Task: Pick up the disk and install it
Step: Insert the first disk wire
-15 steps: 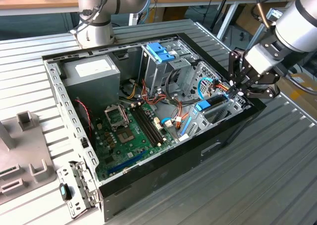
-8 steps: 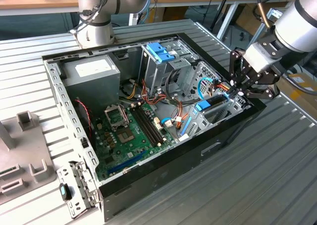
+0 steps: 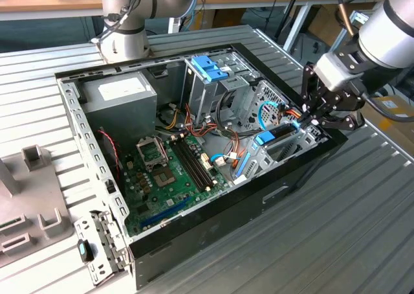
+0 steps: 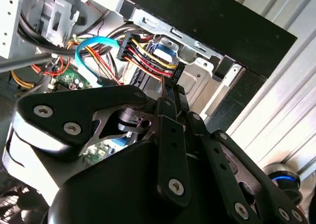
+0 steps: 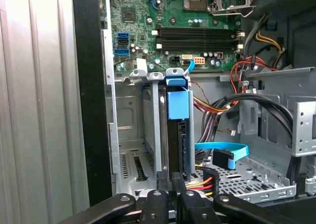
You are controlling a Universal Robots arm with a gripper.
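Disk (image 5: 174, 135) stands on edge in the drive bay (image 5: 148, 135), long axis running straight away from my claw (image 5: 172, 182), which sits at its near end, closed by the cable connector (image 5: 205, 183).

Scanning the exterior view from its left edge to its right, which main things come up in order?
Grey fixture plate → grey power-supply box → green motherboard → drive cage with blue clip → disk in its blue carrier, standing in the bay → gripper.
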